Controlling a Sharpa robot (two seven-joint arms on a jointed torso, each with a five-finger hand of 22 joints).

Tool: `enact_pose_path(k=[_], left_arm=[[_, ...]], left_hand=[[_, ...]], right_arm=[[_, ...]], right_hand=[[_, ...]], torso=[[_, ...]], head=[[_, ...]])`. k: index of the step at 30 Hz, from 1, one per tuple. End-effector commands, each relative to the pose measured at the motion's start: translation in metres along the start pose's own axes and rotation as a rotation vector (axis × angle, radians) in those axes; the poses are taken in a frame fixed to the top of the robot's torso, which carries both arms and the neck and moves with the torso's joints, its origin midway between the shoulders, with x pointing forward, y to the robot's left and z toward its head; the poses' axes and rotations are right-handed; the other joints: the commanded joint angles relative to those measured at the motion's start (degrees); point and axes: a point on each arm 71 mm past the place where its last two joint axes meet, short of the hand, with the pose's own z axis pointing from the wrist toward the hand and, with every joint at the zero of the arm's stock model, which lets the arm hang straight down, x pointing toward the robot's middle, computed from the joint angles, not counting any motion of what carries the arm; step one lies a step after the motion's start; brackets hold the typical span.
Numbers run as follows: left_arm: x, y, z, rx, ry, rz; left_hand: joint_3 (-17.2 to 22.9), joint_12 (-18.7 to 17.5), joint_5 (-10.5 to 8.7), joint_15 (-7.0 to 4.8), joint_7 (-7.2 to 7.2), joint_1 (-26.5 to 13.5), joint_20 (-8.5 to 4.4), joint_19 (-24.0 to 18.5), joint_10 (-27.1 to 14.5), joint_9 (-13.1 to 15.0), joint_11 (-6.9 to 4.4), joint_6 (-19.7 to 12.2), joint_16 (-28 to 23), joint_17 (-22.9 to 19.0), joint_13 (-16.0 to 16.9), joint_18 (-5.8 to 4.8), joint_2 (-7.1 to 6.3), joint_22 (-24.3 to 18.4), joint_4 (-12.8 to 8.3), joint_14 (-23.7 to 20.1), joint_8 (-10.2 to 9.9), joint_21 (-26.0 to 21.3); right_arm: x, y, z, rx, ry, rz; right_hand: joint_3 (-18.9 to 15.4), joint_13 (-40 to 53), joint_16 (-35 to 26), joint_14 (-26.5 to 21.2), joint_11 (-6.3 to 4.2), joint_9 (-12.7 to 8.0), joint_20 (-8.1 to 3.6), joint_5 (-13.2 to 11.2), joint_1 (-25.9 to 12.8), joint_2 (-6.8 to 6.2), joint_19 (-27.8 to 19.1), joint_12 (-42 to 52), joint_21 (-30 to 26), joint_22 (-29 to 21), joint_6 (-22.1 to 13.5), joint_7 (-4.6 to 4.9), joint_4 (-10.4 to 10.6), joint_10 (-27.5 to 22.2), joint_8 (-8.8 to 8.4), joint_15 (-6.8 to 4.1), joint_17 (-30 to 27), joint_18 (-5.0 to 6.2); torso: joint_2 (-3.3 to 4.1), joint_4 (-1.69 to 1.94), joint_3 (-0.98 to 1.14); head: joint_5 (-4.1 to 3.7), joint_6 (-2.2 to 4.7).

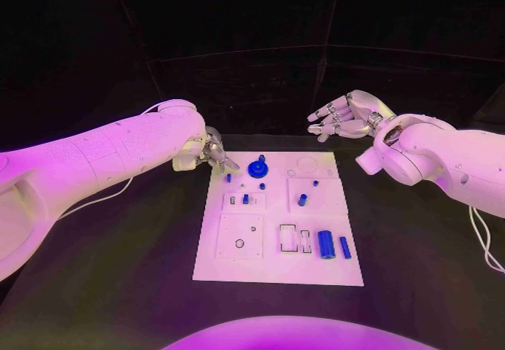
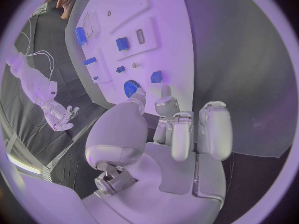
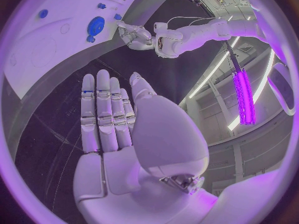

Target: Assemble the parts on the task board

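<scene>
Head view: task board between hands, blue gear beside left hand

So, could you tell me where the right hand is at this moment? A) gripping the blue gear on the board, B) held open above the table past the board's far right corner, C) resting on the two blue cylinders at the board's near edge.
B: the right hand hangs open, off the task board, holding nothing.

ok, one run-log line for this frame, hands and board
left hand: closed, at task board far-left corner, near blue gear | right hand: open, raised beyond board's far-right corner | parts: on board
</scene>
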Motion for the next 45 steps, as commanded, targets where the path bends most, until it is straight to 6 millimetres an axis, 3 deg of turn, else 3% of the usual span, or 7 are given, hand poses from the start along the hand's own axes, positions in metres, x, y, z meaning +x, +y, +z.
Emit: enact_pose_path(k=[1, 11, 36, 45], left_arm=[[0.0031, -0.0015, 0.0010, 0.000, 0.029, 0.021], [0.0076, -0.0023, 0.0033, -0.002, 0.043, 0.029], [0.0098, -0.0044, 0.0038, 0.002, 0.053, 0.035], [0.0113, -0.0067, 0.0035, 0.006, 0.061, 0.034]], left_hand=[[-0.4, 0.3, -0.34, 0.36, -0.03, 0.4, 0.45, 0.8, 0.0, -0.1, 0.26, 0.6, 0.2, 15.1, -0.1, 0.50, 0.18, 0.7, 0.0, 6.1, -0.1, -0.1], [-0.7, 0.3, -0.33, 0.32, -0.10, 1.1, 0.42, 0.9, 0.0, -0.3, 0.20, 0.9, 0.2, 15.1, -0.1, 0.49, 0.55, 0.8, -0.1, 6.1, -0.1, 0.0], [-0.8, 0.4, -0.32, 0.28, -0.13, 5.3, 0.37, 0.9, -0.1, -1.3, 0.16, 1.3, 0.2, 15.1, -0.4, 0.45, 3.06, 1.0, -1.9, 6.1, -0.3, 0.0], [-0.8, 0.4, -0.32, 0.29, -0.13, 5.7, 0.37, 0.9, -0.1, -1.4, 0.16, 1.4, 0.2, 15.1, -0.4, 0.45, 3.17, 1.1, -2.1, 6.1, -0.3, 0.0]], right_arm=[[0.0002, 0.0023, 0.0007, -0.015, 0.005, 0.000], [0.0005, 0.0025, 0.0009, -0.016, 0.006, 0.000], [0.0014, 0.0030, 0.0019, -0.017, 0.008, 0.000], [0.0019, 0.0033, 0.0022, -0.018, 0.010, 0.001]], right_hand=[[0.1, -0.1, -0.4, -0.5, 0.03, 0.0, 0.38, 0.3, -0.1, 0.05, -0.1, -0.2, -0.2, -0.1, -0.2, 0.15, 0.2, -0.5, -0.38, 0.00, -0.1, 0.61], [0.1, -0.1, -0.4, -0.5, 0.03, 0.0, 0.38, 0.3, -0.1, 0.05, -0.1, -0.2, -0.2, -0.1, -0.2, 0.15, 0.2, -0.5, -0.38, 0.00, -0.1, 0.61], [0.2, -0.1, -0.4, -0.5, 0.04, 0.0, 0.40, 0.3, 0.0, 0.10, -0.1, -0.2, -0.3, -0.1, -0.3, 0.16, 0.2, -0.5, -0.38, 0.01, -0.1, 0.62], [0.2, -0.1, -0.4, -0.5, 0.04, 0.0, 0.40, 0.3, 0.0, 0.10, -0.1, -0.2, -0.3, -0.1, -0.3, 0.16, 0.2, -0.5, -0.38, 0.01, -0.1, 0.62]], torso=[[-0.02, -0.01, 0.02], [-0.03, 0.08, 0.02], [-0.01, 0.02, 0.03], [0.00, 0.05, 0.03]], head=[[0.02, -0.09], [-0.03, -0.14], [-0.05, -0.48], [-0.10, -0.57]])
